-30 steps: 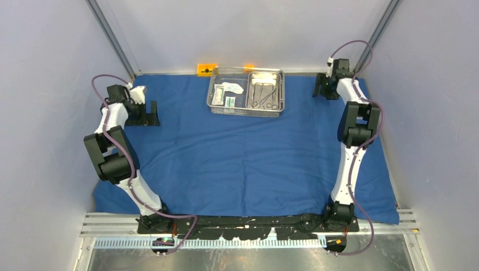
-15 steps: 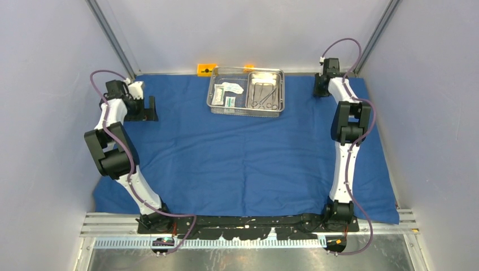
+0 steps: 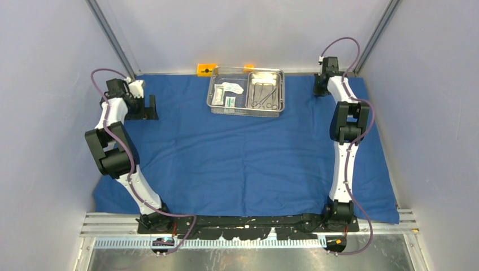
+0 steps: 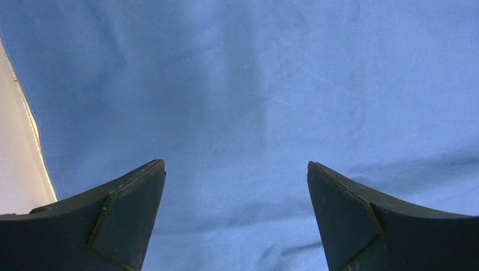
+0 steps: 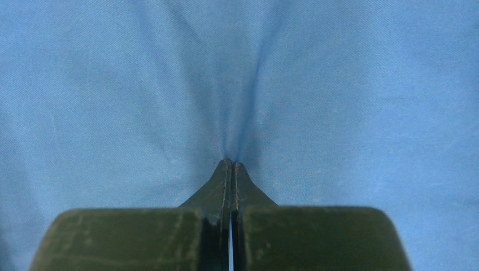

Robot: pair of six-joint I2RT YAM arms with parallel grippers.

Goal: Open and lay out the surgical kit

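A: So, what is the blue cloth (image 3: pixel 243 152) like to hold?

B: Soft and floppy, I think. It lies spread out over the table, with little wrinkles. It looks light, and it should bend wherever you pinch it. It won't break.

A: Where is a good place to grab it?

B: At an edge or a corner, and only a small fold. The right gripper (image 5: pixel 232 164) is at the far right corner. Its jaws are closed tight on a pinch of the cloth. A crease runs right up to the tips.

A: What sits on the cloth?

B: The mesh basket (image 3: pixel 247 112), at the far middle. It is steel, so it is hard and likely heavier. If you pull the cloth hard, the basket may slide along with it.

A: What is in the basket?

B: A smaller steel tray (image 3: pixel 264 74) on its right side, with thin scissors and forceps (image 3: pixel 266 97) lying in it. They look smooth and slippy, so they may be hard to pinch. The white-green packets (image 3: pixel 230 93) lie on the left side. They look flat and light.

A: And the other arm?

B: The left gripper (image 4: pixel 236 169) hangs over the cloth near the far left edge. Its jaws are wide open and hold nothing.

A: Anything else?

B: An orange block (image 3: pixel 207 69), just behind the basket.
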